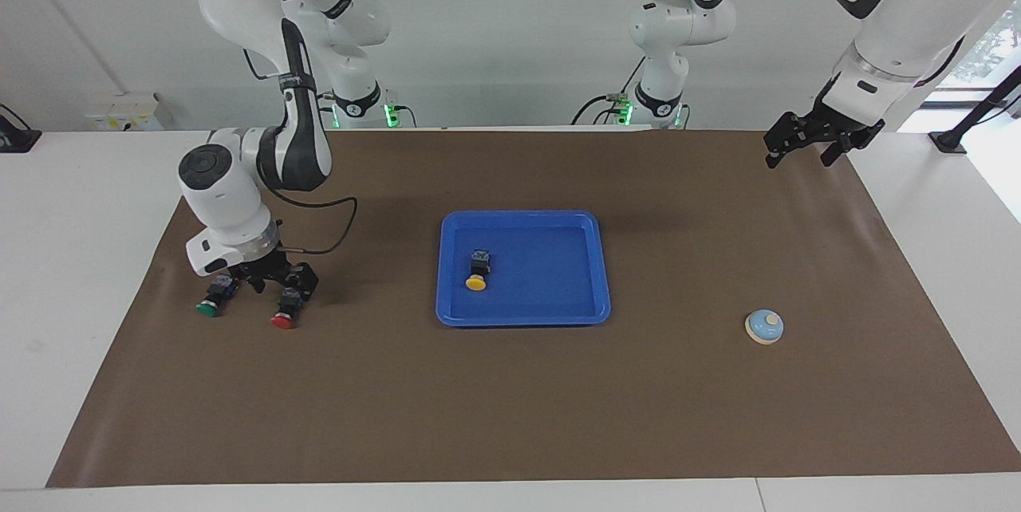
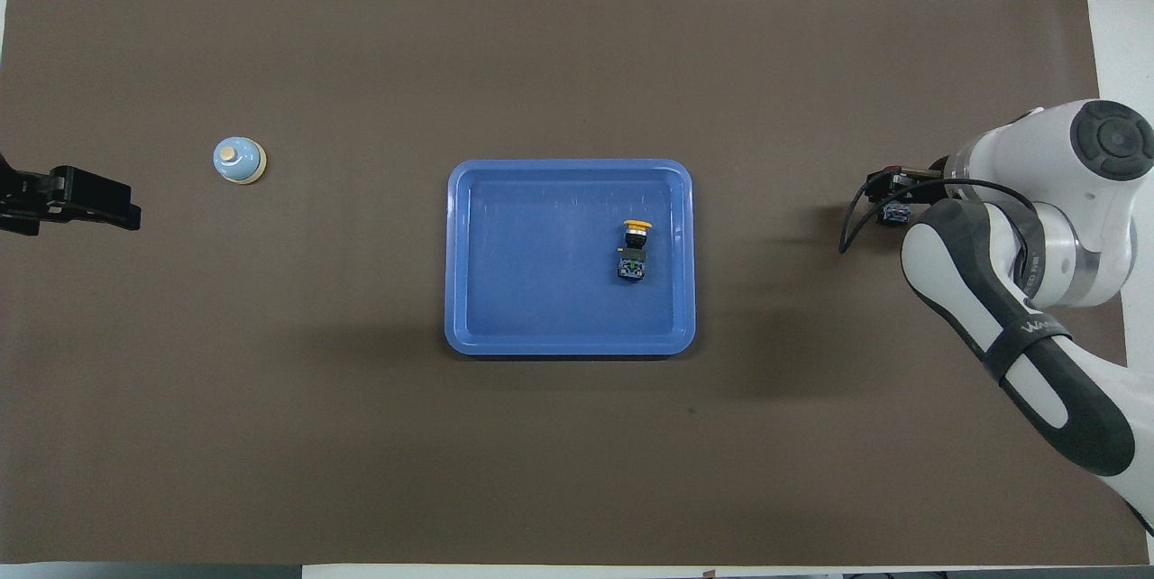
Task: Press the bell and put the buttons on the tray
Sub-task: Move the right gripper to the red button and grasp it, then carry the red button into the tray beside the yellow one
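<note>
Green (image 1: pixel 209 308) and red buttons (image 1: pixel 282 320) — seemingly arm-hidden overhead

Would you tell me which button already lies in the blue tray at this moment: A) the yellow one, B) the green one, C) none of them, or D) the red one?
A: the yellow button lies inside the tray, while the green button and the red button sit on the mat beneath the right gripper.

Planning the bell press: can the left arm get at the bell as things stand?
Probably yes. The left pincer hangs raised at its own end of the table, the bell stands alone on the mat there, and nothing lies between them.
</note>
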You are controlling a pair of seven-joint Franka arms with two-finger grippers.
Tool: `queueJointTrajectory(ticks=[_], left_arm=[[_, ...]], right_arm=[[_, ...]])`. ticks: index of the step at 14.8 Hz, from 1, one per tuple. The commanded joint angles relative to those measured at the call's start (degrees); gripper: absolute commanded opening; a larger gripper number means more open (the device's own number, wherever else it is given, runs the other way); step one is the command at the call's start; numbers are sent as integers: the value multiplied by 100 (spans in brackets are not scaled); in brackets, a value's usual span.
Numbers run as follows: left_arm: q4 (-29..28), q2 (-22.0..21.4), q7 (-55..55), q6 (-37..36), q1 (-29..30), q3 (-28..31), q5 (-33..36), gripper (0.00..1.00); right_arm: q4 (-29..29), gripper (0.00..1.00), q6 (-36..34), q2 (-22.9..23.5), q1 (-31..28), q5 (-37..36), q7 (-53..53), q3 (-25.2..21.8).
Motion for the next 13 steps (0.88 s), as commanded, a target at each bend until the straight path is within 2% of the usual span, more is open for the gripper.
queueJointTrajectory(ticks=[1, 2, 3, 4, 5, 8, 13], left_arm=[[26, -11, -38, -44, 5, 15, -46, 100], [26, -11, -38, -44, 5, 15, -46, 100], [26, -11, -38, -44, 5, 15, -46, 100], [26, -11, -38, -44, 5, 15, -46, 100], [26, -11, -38, -44, 5, 15, -46, 100], [26, -11, -38, -44, 5, 15, -46, 100], [26, -11, -38, -44, 5, 15, -46, 100]], right_arm=[[-223, 89, 445, 68, -148, -17, -149, 88], [-258, 74, 490, 86, -140, -25, -149, 88], [-268, 45, 490, 86, -140, -25, -149, 88], [-268, 12, 482, 86, -148, -17, -158, 88], [-259, 0, 456, 86, -140, -17, -149, 88], [-145, 0, 315, 78, -96, -25, -149, 88], [1030, 0, -1378, 7, 281, 10, -70, 150]])
